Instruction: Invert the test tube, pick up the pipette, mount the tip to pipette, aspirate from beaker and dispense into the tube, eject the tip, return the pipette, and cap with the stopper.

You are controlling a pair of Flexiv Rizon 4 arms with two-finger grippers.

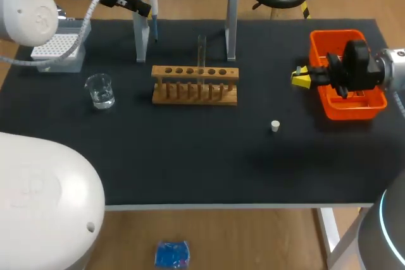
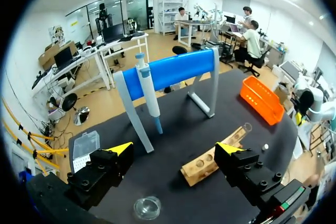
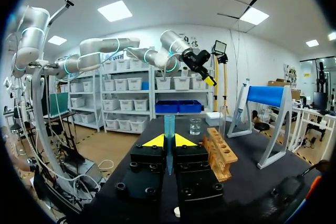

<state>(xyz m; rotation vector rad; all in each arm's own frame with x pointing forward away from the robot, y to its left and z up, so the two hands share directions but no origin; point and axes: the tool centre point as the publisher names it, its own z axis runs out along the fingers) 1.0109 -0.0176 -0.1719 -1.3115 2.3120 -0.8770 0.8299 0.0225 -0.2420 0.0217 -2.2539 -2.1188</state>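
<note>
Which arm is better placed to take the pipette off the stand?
Left: the left gripper, open, faces the pipette on the blue stand; the right gripper is far off at the orange bin, shut on a tip.

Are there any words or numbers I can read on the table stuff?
None can be read.
The clear glass beaker, wooden test tube rack, orange plastic bin, white pipette, its blue stand and the blue pipette tip show no print; any there is too small to tell.
</note>
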